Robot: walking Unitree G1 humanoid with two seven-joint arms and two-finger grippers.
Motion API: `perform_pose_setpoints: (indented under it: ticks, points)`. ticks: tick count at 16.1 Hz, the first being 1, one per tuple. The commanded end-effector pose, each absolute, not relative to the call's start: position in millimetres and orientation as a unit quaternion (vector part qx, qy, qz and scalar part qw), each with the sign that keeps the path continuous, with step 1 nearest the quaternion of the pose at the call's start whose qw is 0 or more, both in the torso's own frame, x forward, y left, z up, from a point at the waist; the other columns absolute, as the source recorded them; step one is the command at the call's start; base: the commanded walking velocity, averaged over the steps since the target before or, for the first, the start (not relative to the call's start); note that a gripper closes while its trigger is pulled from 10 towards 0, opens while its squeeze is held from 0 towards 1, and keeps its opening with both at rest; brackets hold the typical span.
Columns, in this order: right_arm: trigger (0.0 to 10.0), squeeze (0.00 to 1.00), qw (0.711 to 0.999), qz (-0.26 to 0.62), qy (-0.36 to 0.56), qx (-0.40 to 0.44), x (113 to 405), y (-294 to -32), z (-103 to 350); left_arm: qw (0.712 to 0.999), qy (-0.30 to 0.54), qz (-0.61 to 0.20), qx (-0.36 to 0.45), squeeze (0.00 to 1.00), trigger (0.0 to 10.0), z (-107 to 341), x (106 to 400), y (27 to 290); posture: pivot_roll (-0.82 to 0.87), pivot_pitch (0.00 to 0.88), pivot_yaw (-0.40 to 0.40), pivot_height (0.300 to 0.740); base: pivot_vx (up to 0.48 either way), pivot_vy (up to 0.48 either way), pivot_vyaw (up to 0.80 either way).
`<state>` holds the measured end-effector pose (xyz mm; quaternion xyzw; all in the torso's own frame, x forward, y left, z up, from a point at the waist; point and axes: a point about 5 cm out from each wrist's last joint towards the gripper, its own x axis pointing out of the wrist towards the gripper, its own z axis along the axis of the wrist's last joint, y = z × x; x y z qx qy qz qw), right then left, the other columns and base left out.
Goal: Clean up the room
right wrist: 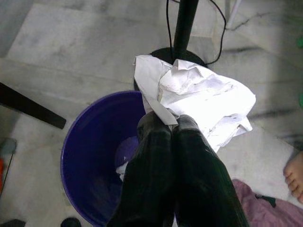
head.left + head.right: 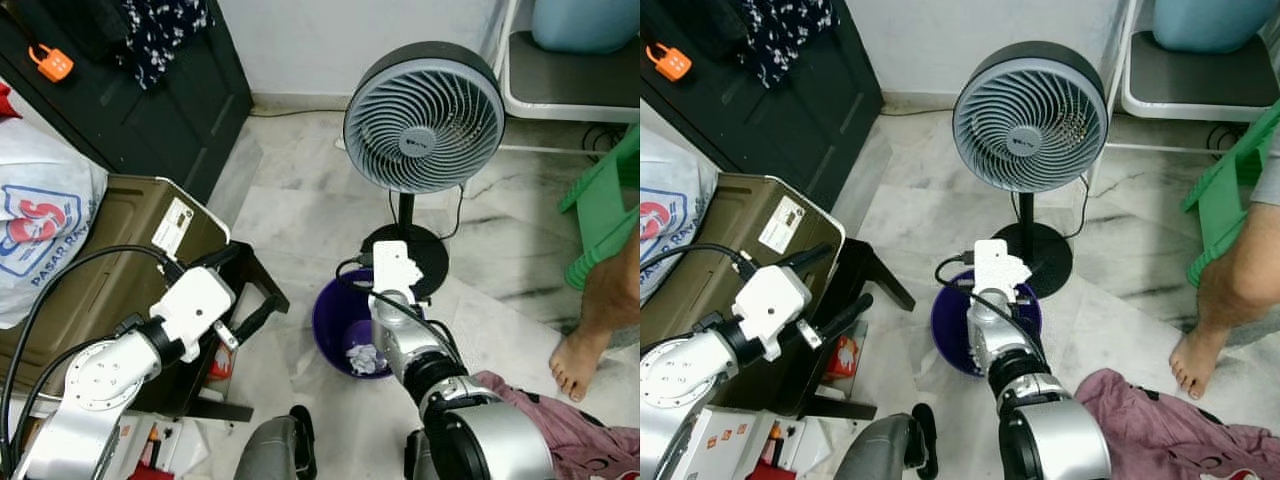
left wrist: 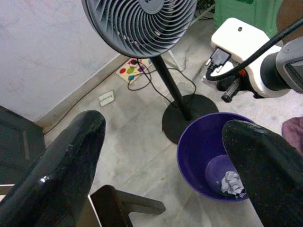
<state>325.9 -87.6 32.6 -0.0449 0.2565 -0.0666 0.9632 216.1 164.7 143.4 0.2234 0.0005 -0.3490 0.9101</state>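
Note:
My right gripper (image 1: 173,124) is shut on a crumpled white paper (image 1: 203,97) and holds it above the far rim of a purple bin (image 1: 87,156). From the head, the right arm's white wrist block (image 2: 396,266) hangs over that bin (image 2: 335,322), which stands at the foot of the fan. Another crumpled paper (image 2: 362,357) lies in the bin's bottom. Left of the bin, my left gripper (image 2: 240,290) is open and holds nothing. Its two black fingers (image 3: 61,170) frame the bin (image 3: 199,161) in the left wrist view.
A grey standing fan (image 2: 424,110) rises just behind the bin, its cable trailing on the marble floor. A person's bare foot (image 2: 575,365) and a pink cloth (image 2: 560,420) are at the right. A brown box (image 2: 110,250), a black stool (image 2: 255,290) and a black cabinet (image 2: 160,100) are at the left.

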Motion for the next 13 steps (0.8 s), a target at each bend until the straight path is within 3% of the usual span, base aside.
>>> perform_pose_setpoints:
  ticks: [1, 13]
  points:
    - [10.0, 1.00, 0.963, -0.055, 0.260, -0.037, 324.8, -77.5, 33.0, 0.911, 0.007, -0.340, 0.232, 0.00, 10.0, 144.1, 214.5, 170.0, 0.17, 0.247, 0.199, 0.740, 0.000, 0.000, 0.00]
    - [10.0, 1.00, 0.975, -0.037, 0.217, -0.024, 333.3, -73.1, 45.0, 0.914, 0.008, -0.328, 0.239, 0.00, 10.0, 144.4, 213.2, 170.9, 0.19, 0.235, 0.196, 0.740, 0.000, 0.000, 0.00]
